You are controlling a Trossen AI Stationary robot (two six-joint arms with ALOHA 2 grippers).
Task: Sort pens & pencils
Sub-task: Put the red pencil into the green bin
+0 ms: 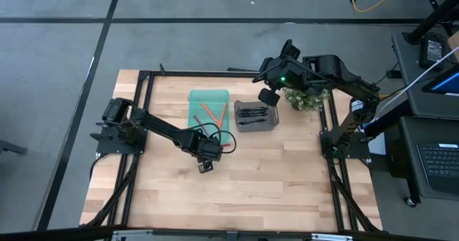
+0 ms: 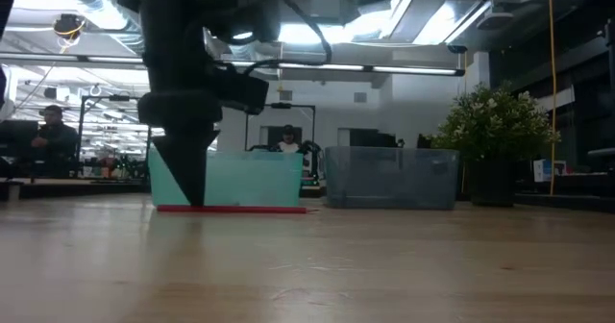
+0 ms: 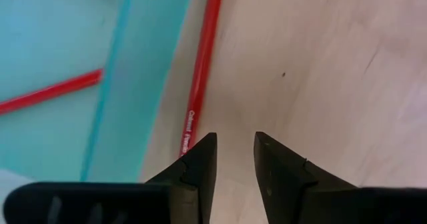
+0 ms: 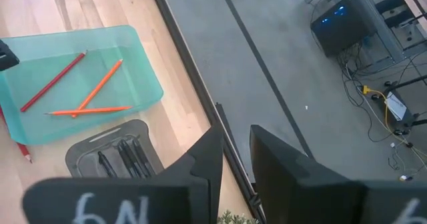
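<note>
Three pencils (image 4: pixel 93 91), one red and two orange, lie in the teal tray (image 1: pixel 209 101). Another red pencil (image 3: pixel 200 71) lies flat on the table along the tray's outer wall (image 3: pixel 133 84); it also shows in the low view (image 2: pixel 240 209). Black pens (image 4: pixel 123 157) lie in the grey tray (image 1: pixel 254 117). My left gripper (image 3: pixel 233 151) points down at the table (image 2: pixel 189 196), narrowly open, by that pencil's printed end. The pencil is beside the fingers, not between them. My right gripper (image 1: pixel 269 95) hovers open above the grey tray's far end. My left gripper has one fingertip (image 3: pixel 200 154) right at the printed end (image 3: pixel 187 134) of the loose red pencil, coming from above and pointing down. Whether the finger touches the pencil I cannot tell. The pencil lies flat on the table.
A potted plant (image 1: pixel 307 97) stands right of the grey tray (image 2: pixel 389 177). A black cable loops beside my left wrist (image 1: pixel 226 137). Black frame rails run along the table's left and right sides. Bare wood stretches toward the near edge (image 1: pixel 237 198). People sit in the room behind (image 2: pixel 48 131).
</note>
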